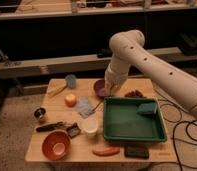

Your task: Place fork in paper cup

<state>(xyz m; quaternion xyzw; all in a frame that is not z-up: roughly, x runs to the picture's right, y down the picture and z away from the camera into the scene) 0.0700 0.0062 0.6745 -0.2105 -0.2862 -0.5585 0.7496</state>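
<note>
High over the table, the gripper [109, 92] hangs beside the purple bowl [99, 88]; whether it grasps anything I cannot tell. The fork [97, 105] is slanted just below it, between 1 grey packet [84, 106] and the green tray [134, 138], near the upright paper cup [90, 126].

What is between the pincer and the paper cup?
In the camera view, the fork is between the pincer, by the purple bowl, and the paper cup.
</note>
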